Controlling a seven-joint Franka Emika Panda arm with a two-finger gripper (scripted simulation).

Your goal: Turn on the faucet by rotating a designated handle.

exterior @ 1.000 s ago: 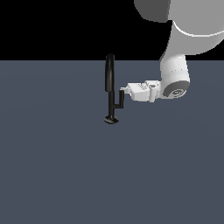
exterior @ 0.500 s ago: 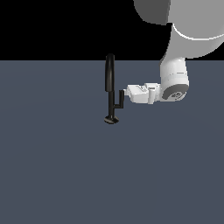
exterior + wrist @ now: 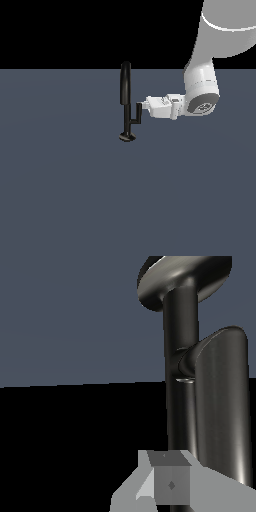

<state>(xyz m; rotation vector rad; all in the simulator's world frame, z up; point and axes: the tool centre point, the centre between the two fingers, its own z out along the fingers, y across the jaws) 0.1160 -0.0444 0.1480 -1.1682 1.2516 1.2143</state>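
We see our gripper (image 3: 143, 105) reaching sideways against the handle (image 3: 136, 112) of the upright faucet (image 3: 125, 85), though we cannot tell how wide its jaws stand.

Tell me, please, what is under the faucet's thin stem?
Under the stem of the faucet sits only its small round base, resting on the flat grey floor. How the base is fixed cannot be seen; the base itself covers it.

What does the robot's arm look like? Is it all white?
Mostly white. The arm is fat, round and smooth, with a grey round cap on its last joint. The gripper is a small boxy white hand with pale grey fingers. No cables show.
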